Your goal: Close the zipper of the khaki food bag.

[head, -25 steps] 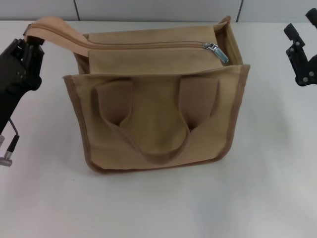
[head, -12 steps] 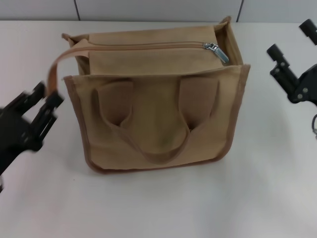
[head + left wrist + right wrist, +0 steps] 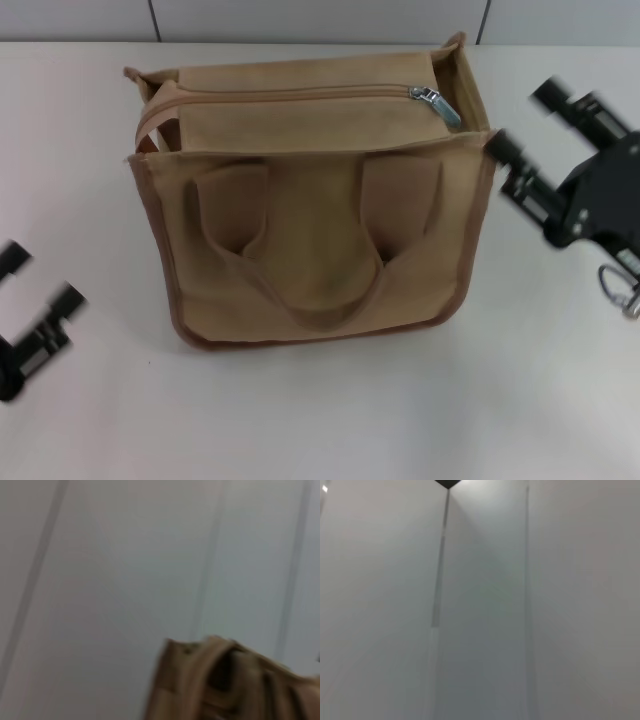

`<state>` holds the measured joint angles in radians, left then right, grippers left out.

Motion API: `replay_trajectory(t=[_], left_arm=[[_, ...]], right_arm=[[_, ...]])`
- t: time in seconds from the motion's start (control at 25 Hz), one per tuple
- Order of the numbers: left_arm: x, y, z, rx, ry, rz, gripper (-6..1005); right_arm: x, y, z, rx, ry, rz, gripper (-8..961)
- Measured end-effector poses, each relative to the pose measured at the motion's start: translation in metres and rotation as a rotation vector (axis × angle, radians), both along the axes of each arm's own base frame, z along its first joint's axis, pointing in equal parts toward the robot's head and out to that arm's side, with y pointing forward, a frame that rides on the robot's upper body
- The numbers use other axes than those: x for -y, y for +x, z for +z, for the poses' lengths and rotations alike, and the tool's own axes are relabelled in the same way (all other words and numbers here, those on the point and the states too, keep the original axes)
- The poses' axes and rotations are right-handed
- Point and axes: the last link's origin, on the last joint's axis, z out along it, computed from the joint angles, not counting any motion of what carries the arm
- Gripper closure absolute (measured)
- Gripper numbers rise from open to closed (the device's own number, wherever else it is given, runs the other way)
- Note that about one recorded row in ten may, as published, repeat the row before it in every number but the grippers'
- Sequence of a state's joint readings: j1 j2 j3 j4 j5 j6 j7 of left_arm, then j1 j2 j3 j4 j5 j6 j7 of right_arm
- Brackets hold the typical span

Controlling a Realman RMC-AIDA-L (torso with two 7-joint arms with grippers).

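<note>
My left gripper [image 3: 38,302] hangs low at the near left, well apart from the bag [image 3: 320,230], fingers spread and empty. My right gripper [image 3: 532,138] sits just beside the bag's right edge, fingers apart, holding nothing. The zipper [image 3: 300,95] runs along the top, its pull tab [image 3: 437,103] at the right end.

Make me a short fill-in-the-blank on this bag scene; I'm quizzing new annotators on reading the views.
1. The zipper pull sits at the end of the khaki food bag nearer the robot's ____ arm.
2. The left gripper touches ____.
3. The right gripper's fingers are ____.

Missing words: right; nothing; open
</note>
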<state>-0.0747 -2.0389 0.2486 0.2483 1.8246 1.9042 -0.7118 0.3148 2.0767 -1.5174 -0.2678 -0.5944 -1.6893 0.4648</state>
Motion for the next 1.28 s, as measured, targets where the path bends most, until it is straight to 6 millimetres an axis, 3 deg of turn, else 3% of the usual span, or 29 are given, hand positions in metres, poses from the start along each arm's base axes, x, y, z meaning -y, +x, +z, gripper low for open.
replay_trajectory(t=[0.16, 0.2, 0.36, 0.92, 1.12, 1.28], left_arm=[[0.002, 0.013, -0.012, -0.09, -0.2, -0.181, 296], [0.002, 0.013, -0.012, -0.09, -0.2, -0.181, 269], [-0.01, 0.024, -0.018, -0.108, -0.333, -0.289, 163], [-0.029, 0.037, -0.028, -0.168, -0.471, -0.392, 163], [-0.028, 0.037, -0.032, -0.191, -0.509, -0.403, 163], [-0.028, 0.037, -0.032, -0.192, -0.512, -0.405, 163]], right_arm=[[0.01, -0.013, 0.002, 0.006, -0.262, 0.152, 317], [0.01, -0.013, 0.002, 0.006, -0.262, 0.152, 314], [0.016, -0.022, -0.005, 0.118, -0.584, 0.244, 304], [0.019, -0.026, -0.041, 0.315, -0.751, 0.235, 269], [0.02, -0.026, -0.05, 0.371, -0.753, 0.235, 143], [0.017, -0.027, -0.052, 0.383, -0.739, 0.228, 143]])
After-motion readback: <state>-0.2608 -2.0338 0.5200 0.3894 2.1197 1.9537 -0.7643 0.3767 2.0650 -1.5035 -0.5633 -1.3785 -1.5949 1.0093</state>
